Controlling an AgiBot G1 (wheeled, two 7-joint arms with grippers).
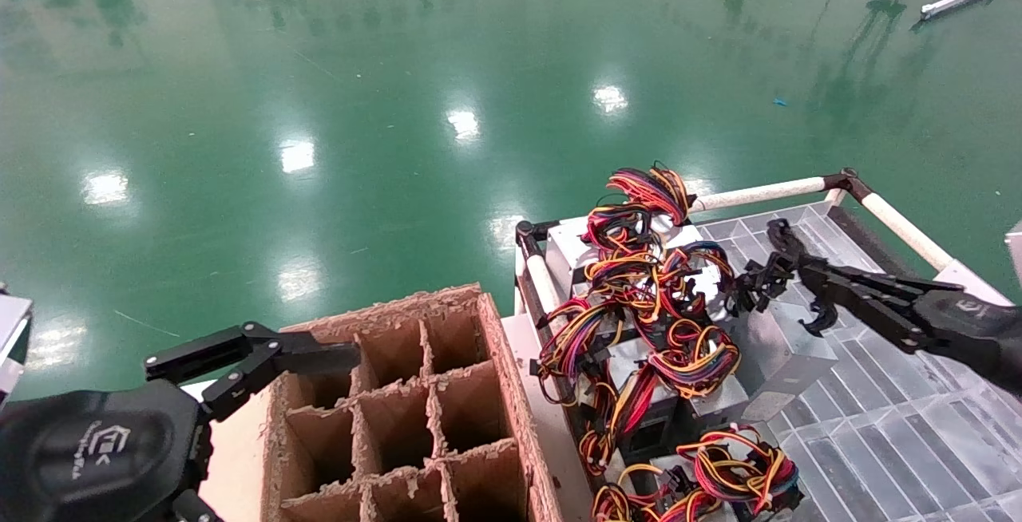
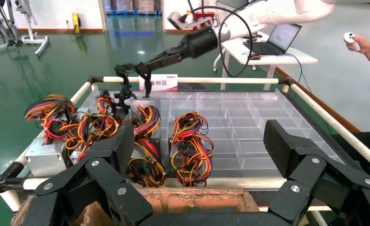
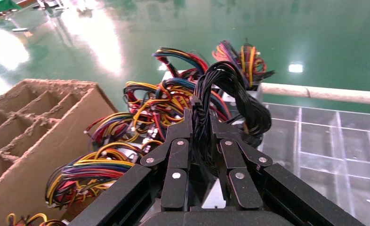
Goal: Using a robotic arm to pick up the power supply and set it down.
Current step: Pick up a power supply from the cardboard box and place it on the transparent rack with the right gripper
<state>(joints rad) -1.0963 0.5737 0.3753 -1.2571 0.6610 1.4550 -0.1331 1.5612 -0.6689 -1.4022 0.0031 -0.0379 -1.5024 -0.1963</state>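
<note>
Two grippers: right gripper (image 3: 201,123) clamped on the power supply's black cables (image 3: 230,96), left gripper (image 2: 199,146) wide open, empty

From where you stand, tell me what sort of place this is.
Probably a factory or workshop floor with a parts staging area: glossy green floor, a railed cart of grey power supplies with wire bundles, and a divided cardboard box for packing. The right gripper grips black cables.

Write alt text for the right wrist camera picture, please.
The right gripper is closed on a bundle of black cables, above power supplies with coloured wires. A divided cardboard box stands beside them.
</note>
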